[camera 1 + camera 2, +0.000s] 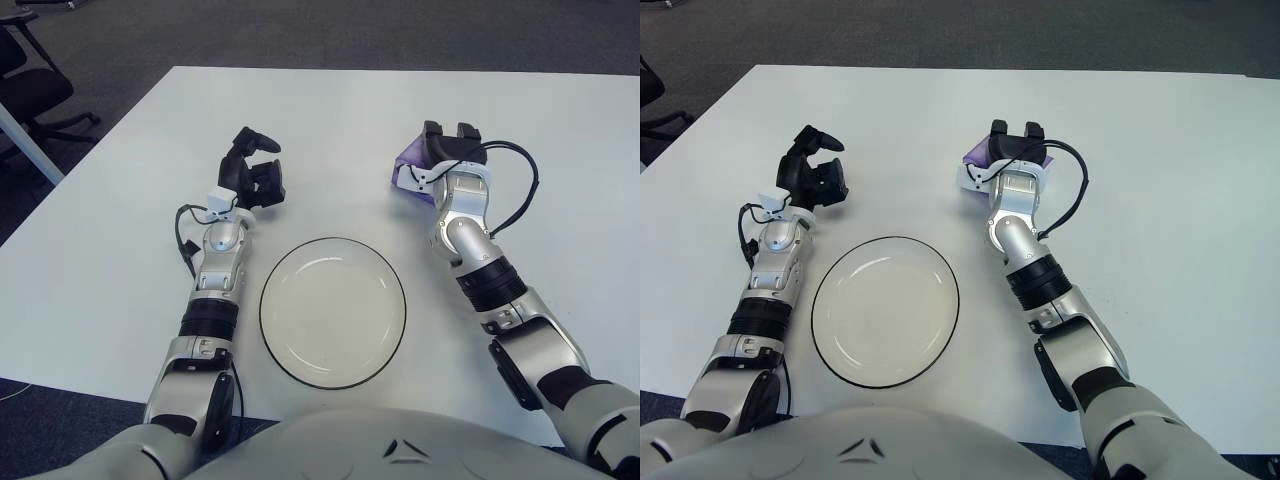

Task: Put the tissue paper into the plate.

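Observation:
A purple tissue pack [409,160] lies on the white table [330,120], beyond the plate and to its right. My right hand [448,146] is over the pack's right part and covers most of it; its dark fingers [433,130] reach past the far edge and are not closed round it. Only the pack's left corner shows. The round white plate [300,345] with a dark rim sits in front of me, with nothing in it. My left hand [254,172] shows beyond the plate's left side, fingers relaxed, holding nothing.
An office chair [30,90] stands off the table's far left corner, over dark carpet. The table's near edge runs just below the plate. A black cable [520,195] loops off my right wrist.

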You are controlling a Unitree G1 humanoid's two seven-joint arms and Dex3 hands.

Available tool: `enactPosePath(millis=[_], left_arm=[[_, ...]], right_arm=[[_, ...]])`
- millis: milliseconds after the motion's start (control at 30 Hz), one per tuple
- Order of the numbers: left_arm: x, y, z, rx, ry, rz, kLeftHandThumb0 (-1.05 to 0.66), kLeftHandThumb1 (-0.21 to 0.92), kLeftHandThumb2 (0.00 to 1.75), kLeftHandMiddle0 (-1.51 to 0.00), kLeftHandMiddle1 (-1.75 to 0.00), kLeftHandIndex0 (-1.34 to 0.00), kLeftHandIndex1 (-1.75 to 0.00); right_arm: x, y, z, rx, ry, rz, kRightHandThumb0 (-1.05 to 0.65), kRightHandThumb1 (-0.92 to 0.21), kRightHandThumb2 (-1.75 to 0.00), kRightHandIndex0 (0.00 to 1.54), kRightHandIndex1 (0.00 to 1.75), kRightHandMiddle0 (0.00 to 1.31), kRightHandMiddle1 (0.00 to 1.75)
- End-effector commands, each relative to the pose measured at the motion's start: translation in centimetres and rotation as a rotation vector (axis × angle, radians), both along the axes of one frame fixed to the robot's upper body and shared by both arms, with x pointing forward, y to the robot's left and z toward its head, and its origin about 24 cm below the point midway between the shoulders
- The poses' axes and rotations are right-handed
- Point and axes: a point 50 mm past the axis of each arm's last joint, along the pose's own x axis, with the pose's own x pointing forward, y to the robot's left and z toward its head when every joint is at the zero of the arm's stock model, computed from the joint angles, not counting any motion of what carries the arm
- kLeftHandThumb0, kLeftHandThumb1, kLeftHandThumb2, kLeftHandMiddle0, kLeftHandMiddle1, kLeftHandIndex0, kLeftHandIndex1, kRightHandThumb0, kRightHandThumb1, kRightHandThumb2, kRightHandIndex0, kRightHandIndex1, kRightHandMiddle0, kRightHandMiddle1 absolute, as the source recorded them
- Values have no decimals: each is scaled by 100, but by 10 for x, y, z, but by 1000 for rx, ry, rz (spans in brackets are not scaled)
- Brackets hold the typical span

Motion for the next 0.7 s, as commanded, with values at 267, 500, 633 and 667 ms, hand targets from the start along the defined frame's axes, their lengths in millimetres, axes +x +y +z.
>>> enactPosePath(millis=[267, 500, 633, 667], left_arm=[[-28, -10, -55, -92, 184, 59, -44, 46, 114, -129, -175, -50, -175], [-28, -8, -54, -104, 176, 78, -44, 46, 114, -130, -175, -50, -175], [-29, -7, -53, -110, 172, 90, -44, 46, 114, -130, -175, -50, -175], [-29, -7, -53, -111, 171, 93, -44, 46, 114, -130, -175, -50, -175]], right_arm=[[8, -4, -15, 37, 128, -4, -105, -92, -84, 0, 0, 0, 0], [9, -11, -23, 45, 194, -23, -105, -92, -84, 0, 0, 0, 0], [10, -16, -28, 40, 227, -32, -105, -92, -85, 0, 0, 0, 0], [10, -16, -29, 37, 232, -34, -105, -92, -85, 0, 0, 0, 0]])
